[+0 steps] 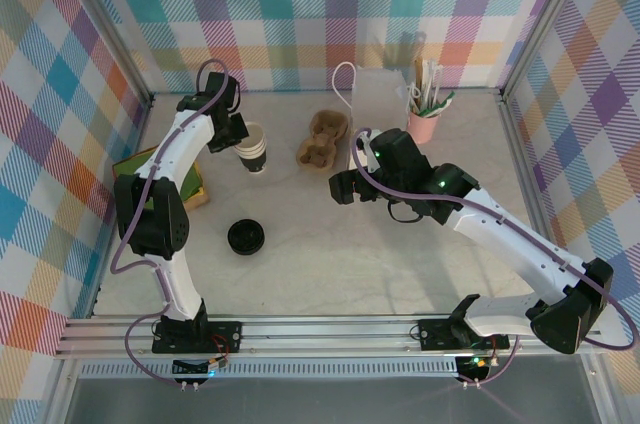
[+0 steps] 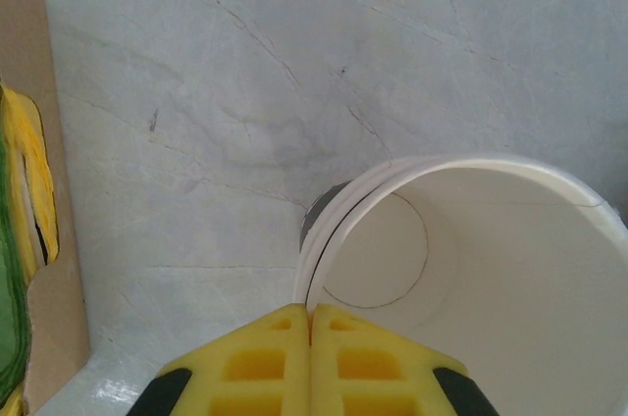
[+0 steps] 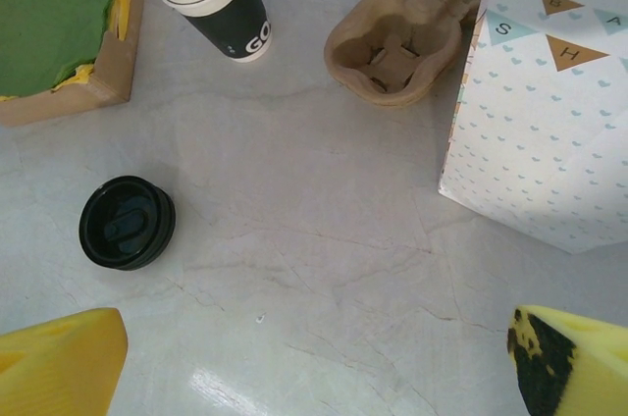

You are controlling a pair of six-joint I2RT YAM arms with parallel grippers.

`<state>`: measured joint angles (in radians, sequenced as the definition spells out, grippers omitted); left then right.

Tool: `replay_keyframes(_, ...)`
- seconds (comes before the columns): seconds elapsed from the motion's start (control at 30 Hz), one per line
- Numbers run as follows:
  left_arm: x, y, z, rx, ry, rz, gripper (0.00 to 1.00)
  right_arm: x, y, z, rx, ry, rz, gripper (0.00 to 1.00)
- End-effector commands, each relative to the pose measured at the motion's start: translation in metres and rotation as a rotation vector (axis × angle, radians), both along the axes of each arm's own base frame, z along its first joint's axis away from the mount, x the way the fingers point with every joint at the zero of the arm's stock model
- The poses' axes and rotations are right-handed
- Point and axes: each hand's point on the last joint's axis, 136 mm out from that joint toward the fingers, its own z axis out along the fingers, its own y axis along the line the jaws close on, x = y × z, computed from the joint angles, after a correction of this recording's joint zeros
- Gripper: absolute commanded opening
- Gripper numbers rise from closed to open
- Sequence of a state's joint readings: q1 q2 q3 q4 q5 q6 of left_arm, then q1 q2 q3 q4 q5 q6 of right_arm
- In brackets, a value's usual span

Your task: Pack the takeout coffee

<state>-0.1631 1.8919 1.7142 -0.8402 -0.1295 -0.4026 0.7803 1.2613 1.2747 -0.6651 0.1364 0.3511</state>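
Packing has barely begun. The left pincer [image 2: 310, 316] is closed on the white rim of the topmost dark-sided paper cup [image 1: 253, 147], part of a lidless stack standing on the grey marbled bench [image 1: 330, 264]. A round black plastic lid [image 3: 128, 223] lies apart from it. The right pincer [image 3: 316, 338] hangs wide open, holding nothing. By my judgement, lidding the cup and loading it into the white patterned paper bag [image 3: 549, 92] remain

A robot test cell, seemingly a lab: aluminium frame [image 1: 330, 328] boxing a pale marble-look worktop [image 1: 330, 264], plaid cloth walls [image 1: 60, 94] hung as backdrop (café props laid out, a cup carrier [image 1: 322, 139] among them).
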Motion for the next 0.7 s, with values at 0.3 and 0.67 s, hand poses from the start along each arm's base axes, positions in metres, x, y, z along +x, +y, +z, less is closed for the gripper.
replay_keyframes(0.3,-0.002,-0.008,0.042,-0.059,-0.072,-0.009,0.0,0.001,-0.002,0.009,0.024,-0.039,-0.023,0.99)
replay_keyframes(0.67,-0.011,-0.013,0.086,-0.114,-0.17,-0.017,0.0,-0.002,-0.009,0.012,0.04,-0.045,-0.046,0.99)
